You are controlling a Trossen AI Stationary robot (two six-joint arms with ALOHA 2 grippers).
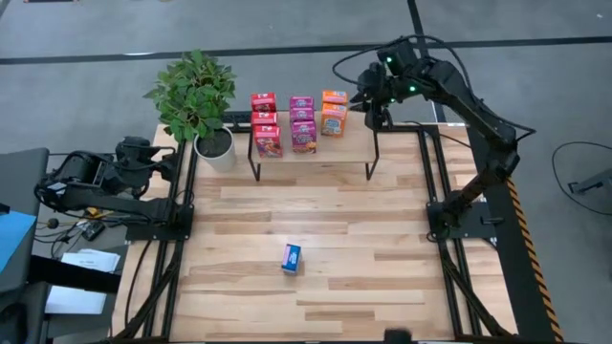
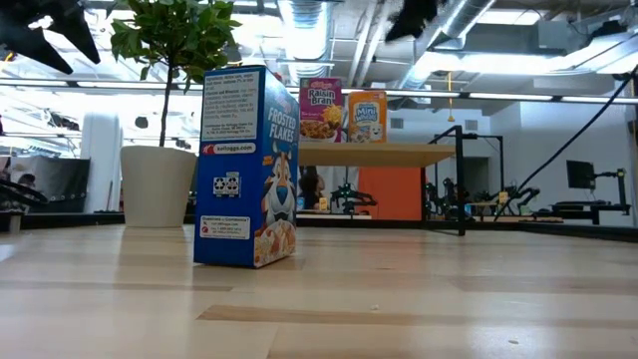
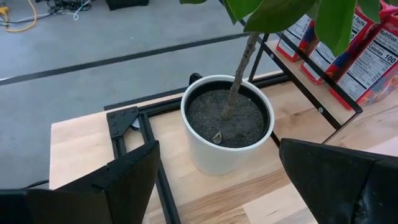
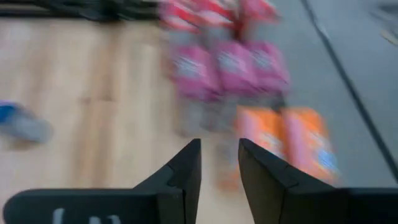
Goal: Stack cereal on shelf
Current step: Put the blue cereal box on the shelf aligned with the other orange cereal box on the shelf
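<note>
The blue box (image 1: 292,258) stood alone mid-table, well in front of the right gripper (image 1: 376,113), whose nearly closed fingers held nothing above the shelf (image 1: 354,141).

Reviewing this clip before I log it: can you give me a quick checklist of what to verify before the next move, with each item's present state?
1. Blue cereal box standing alone on the table, clear of both arms: ok.
2. Right end effector empty, fingers slightly apart: ok.
3. Right end effector near the blue box: not ok; it is over the shelf's right end.
4. Left end effector open, parked by the plant pot: ok.
5. Free shelf space right of the orange boxes: ok.
</note>
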